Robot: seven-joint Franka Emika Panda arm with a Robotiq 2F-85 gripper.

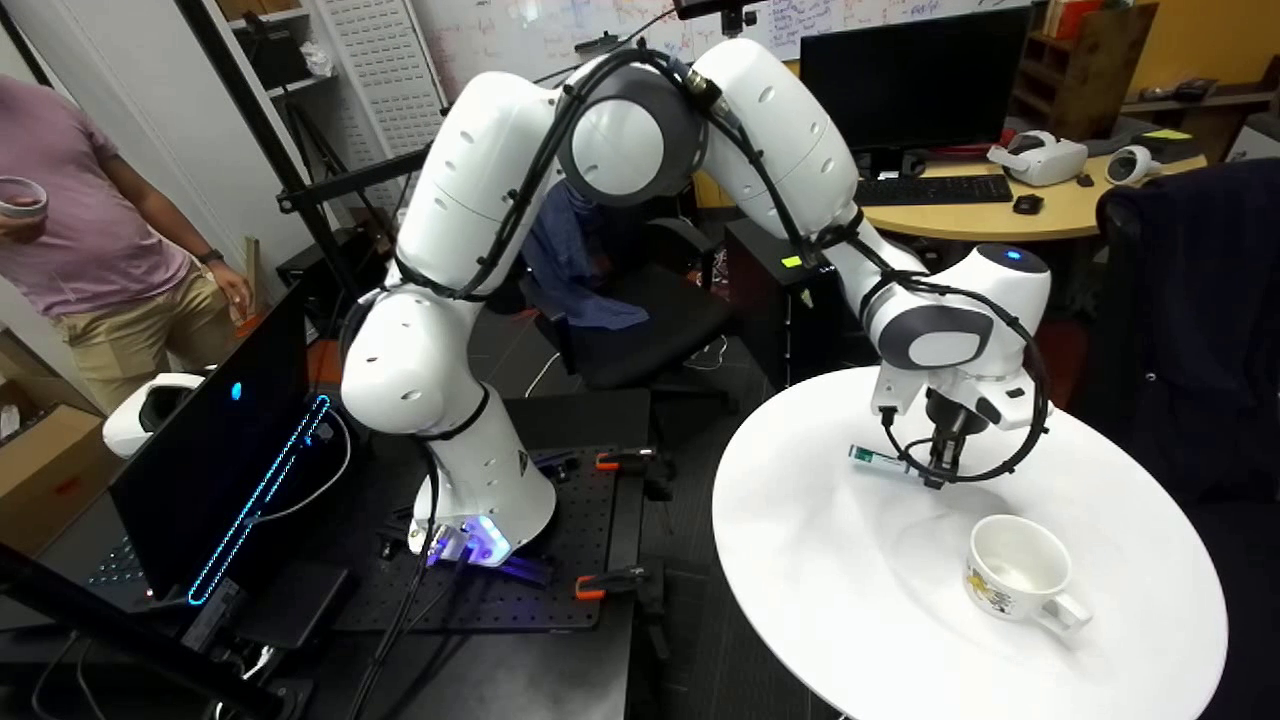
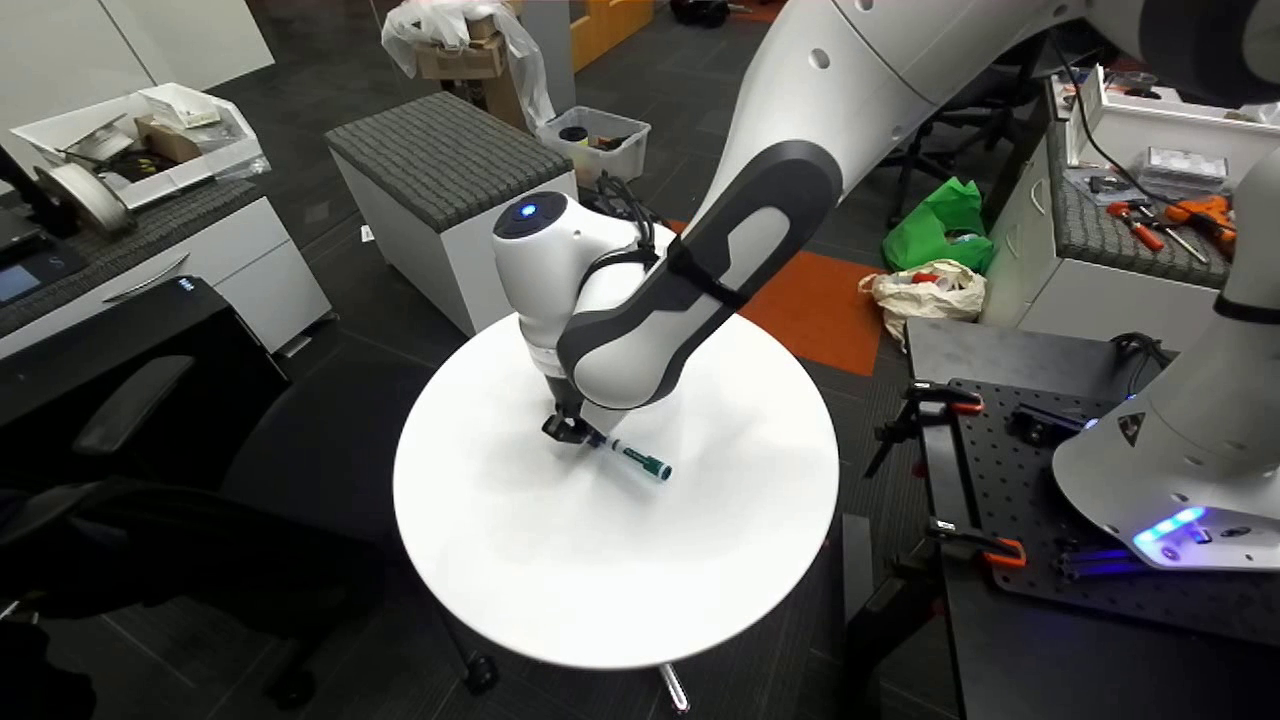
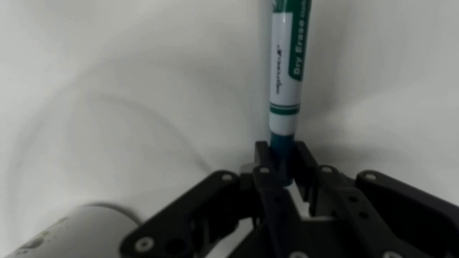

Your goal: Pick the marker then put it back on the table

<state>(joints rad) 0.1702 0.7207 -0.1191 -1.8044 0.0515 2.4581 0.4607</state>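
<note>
The marker, whitish with green markings and a dark teal cap, extends sideways from my gripper in both exterior views point(image 1: 876, 458) point(image 2: 642, 460). In the wrist view the marker point(image 3: 285, 71) runs up past the top edge, so its far end is cut off there. My gripper point(image 3: 282, 156) is shut on its teal cap, one finger against each side. The gripper is low over the round white table in both exterior views point(image 1: 850, 620) point(image 2: 620, 580). I cannot tell whether the marker touches the tabletop.
A white mug point(image 1: 1018, 570) stands on the table near the gripper, its handle pointing away. Its side shows at the lower left of the wrist view point(image 3: 79, 233). The arm hides it in an exterior view. A wooden desk point(image 1: 960, 215) with a monitor stands behind the table.
</note>
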